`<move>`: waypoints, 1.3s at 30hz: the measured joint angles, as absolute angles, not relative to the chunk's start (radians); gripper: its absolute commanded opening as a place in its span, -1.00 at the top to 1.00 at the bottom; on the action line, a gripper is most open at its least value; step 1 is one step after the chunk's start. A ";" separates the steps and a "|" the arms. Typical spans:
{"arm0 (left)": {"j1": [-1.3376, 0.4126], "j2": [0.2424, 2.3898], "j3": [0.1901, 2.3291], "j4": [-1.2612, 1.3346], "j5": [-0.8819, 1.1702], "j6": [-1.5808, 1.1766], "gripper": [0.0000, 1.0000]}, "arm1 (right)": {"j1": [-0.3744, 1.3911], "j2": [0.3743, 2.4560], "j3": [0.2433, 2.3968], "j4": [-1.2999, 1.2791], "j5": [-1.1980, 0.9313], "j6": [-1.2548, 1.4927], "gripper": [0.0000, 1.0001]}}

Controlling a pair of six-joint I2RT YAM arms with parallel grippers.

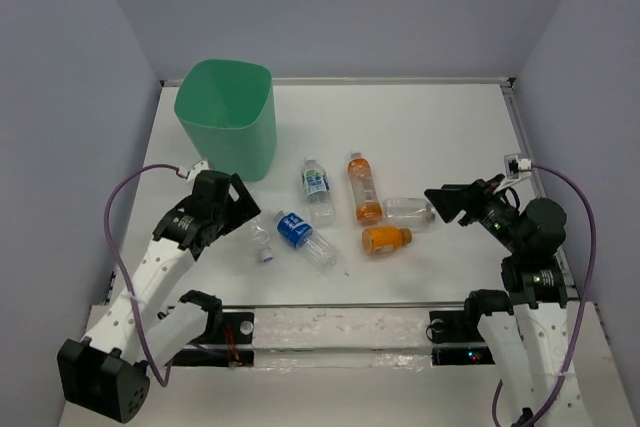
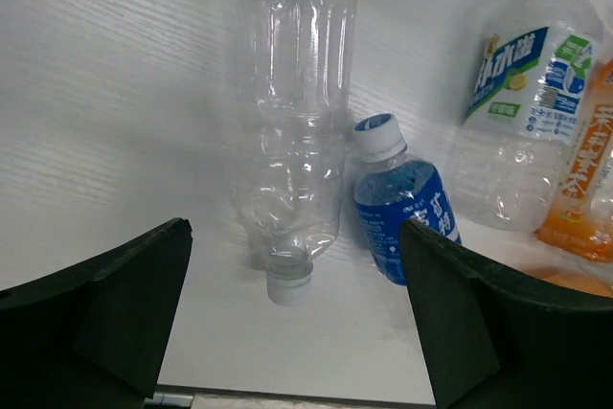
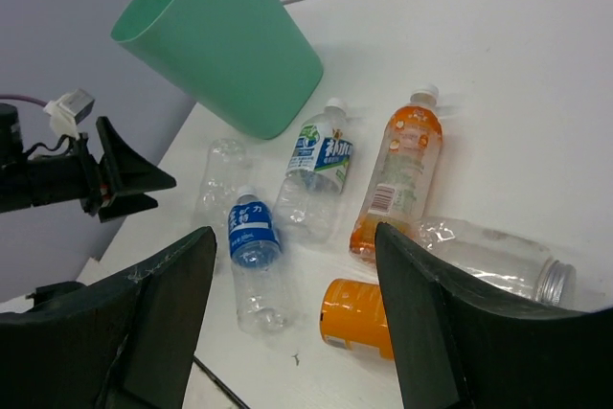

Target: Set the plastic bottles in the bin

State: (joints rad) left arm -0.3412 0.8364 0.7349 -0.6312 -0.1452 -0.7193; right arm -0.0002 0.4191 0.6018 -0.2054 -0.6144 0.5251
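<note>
Plastic bottles (image 3: 316, 174), six in all, lie on their sides about the middle of the tabletop: unlabelled clear bottle (image 1: 258, 235), blue-labelled bottle (image 1: 298, 233), white-labelled bottle (image 1: 317, 185), tall orange bottle (image 1: 363, 187), short orange bottle (image 1: 385, 239), grey-capped clear bottle (image 1: 408, 210). Bin (image 1: 225, 117) stands upright at the far-left corner. Left gripper (image 2: 295, 237), jaws wide apart and empty, faces the unlabelled clear bottle; right gripper (image 1: 433, 205), likewise spread and empty, is near the grey-capped clear bottle.

Ahead of the left pincer (image 2: 295, 232), whose fingers (image 2: 105, 313) are matt black plastic, the clear bottle (image 2: 292, 141) is glossy ribbed plastic; the blue-labelled bottle (image 2: 402, 213) beside it wears a shiny film label. The table (image 2: 96, 93) is matt white, faintly woodgrained. The bin (image 1: 228, 117) is smooth mint plastic.
</note>
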 measured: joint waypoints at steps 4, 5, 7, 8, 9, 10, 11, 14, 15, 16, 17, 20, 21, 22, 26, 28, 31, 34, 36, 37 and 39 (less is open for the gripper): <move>-0.341 0.949 0.679 -0.522 -0.179 -0.749 -0.98 | 0.005 0.418 0.556 -0.189 -0.638 0.554 -0.46; -0.341 0.981 0.672 -0.501 -0.186 -0.752 -0.98 | 0.007 0.421 0.551 -0.186 -0.643 0.555 -0.46; -0.341 1.037 0.654 -0.441 -0.200 -0.757 -0.98 | 0.011 0.428 0.543 -0.171 -0.657 0.558 -0.47; -0.341 1.070 0.646 -0.398 -0.212 -0.760 -0.98 | 0.015 0.434 0.542 -0.168 -0.663 0.557 -0.48; -0.341 1.093 0.642 -0.369 -0.222 -0.762 -0.98 | 0.015 0.443 0.541 -0.168 -0.670 0.556 -0.48; -0.341 1.115 0.640 -0.343 -0.235 -0.764 -0.98 | 0.015 0.456 0.541 -0.168 -0.677 0.553 -0.48; -0.341 1.140 0.639 -0.309 -0.250 -0.765 -0.98 | 0.015 0.463 0.541 -0.168 -0.681 0.550 -0.49; -0.341 1.200 0.636 -0.232 -0.299 -0.767 -0.98 | 0.015 0.494 0.533 -0.167 -0.689 0.543 -0.50; -0.341 1.219 0.636 -0.207 -0.315 -0.768 -0.97 | 0.015 0.500 0.527 -0.167 -0.690 0.542 -0.50; -0.341 1.228 0.636 -0.196 -0.320 -0.768 -0.87 | 0.015 0.505 0.522 -0.170 -0.691 0.541 -0.50; -0.340 1.254 0.636 -0.171 -0.333 -0.769 -0.81 | 0.015 0.508 0.519 -0.170 -0.692 0.540 -0.50; -0.340 1.314 0.636 -0.116 -0.355 -0.777 -0.49 | 0.017 0.521 0.511 -0.165 -0.696 0.539 -0.50; -0.340 1.330 0.636 -0.102 -0.359 -0.781 -0.39 | 0.021 0.529 0.509 -0.164 -0.697 0.539 -0.50; -0.340 1.351 0.636 -0.089 -0.363 -0.785 -0.32 | 0.022 0.534 0.508 -0.163 -0.698 0.539 -0.50; -0.340 1.365 0.626 -0.043 -0.375 -0.798 -0.04 | 0.029 0.545 0.508 -0.164 -0.698 0.535 -0.50; -0.340 1.338 0.599 -0.036 -0.374 -0.803 -0.03 | 0.035 0.545 0.508 -0.164 -0.697 0.533 -0.50; -0.340 1.239 0.553 -0.079 -0.376 -0.803 -0.04 | 0.039 0.553 0.508 -0.164 -0.693 0.531 -0.50; -0.340 1.077 0.541 -0.156 -0.374 -0.801 -0.05 | 0.052 0.559 0.508 -0.165 -0.686 0.530 -0.50; -0.340 0.974 0.547 -0.197 -0.365 -0.794 -0.01 | 0.065 0.559 0.508 -0.166 -0.676 0.527 -0.50; -0.340 0.920 0.556 -0.229 -0.352 -0.787 0.02 | 0.070 0.561 0.508 -0.168 -0.669 0.523 -0.50; -0.343 0.820 0.597 -0.296 -0.330 -0.770 0.02 | 0.084 0.564 0.508 -0.170 -0.657 0.524 -0.50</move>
State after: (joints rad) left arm -0.3431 0.8204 0.5972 -0.2962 -0.3298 -0.7704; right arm 0.0841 0.5636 0.5079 -0.1699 -0.6575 0.5236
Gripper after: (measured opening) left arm 0.690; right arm 0.752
